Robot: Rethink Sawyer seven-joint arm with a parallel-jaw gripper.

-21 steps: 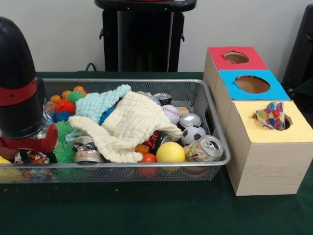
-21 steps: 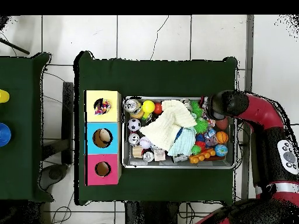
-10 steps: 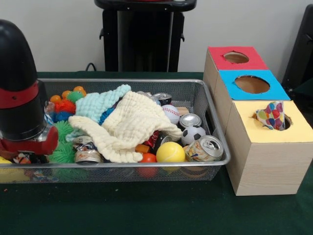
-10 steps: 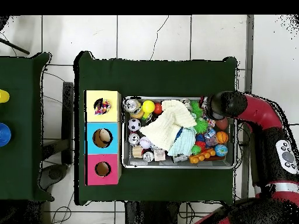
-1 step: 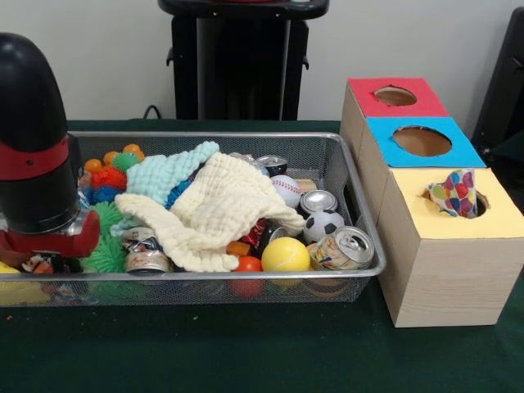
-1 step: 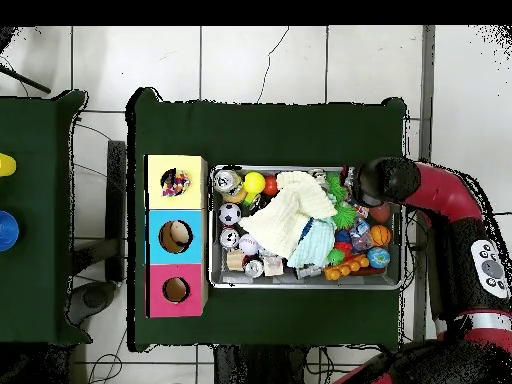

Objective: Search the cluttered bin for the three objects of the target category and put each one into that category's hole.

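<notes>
My gripper (image 5: 47, 244) hangs low over the left end of the wire bin (image 5: 360, 274), under the thick black and red arm; its tips are hidden. A black, orange and white patterned piece (image 5: 42, 264) lies right beneath it, and I cannot tell whether it is held. In the overhead view the gripper (image 6: 373, 186) sits at the bin's right end. A cream cloth (image 5: 217, 209) and a teal cloth (image 5: 168, 173) drape over the clutter. A colourful patterned cloth (image 5: 454, 193) sticks out of the yellow hole (image 5: 479, 205).
The wooden box beside the bin also has a blue hole (image 5: 422, 141) and a red hole (image 5: 395, 96). In the bin lie cans (image 5: 344, 248), a yellow ball (image 5: 286, 255), a soccer ball (image 5: 324, 224), a baseball (image 5: 286, 189) and spiky green toys (image 5: 106, 254).
The arm has stayed in place over the patterned piece. Nothing else has moved.
</notes>
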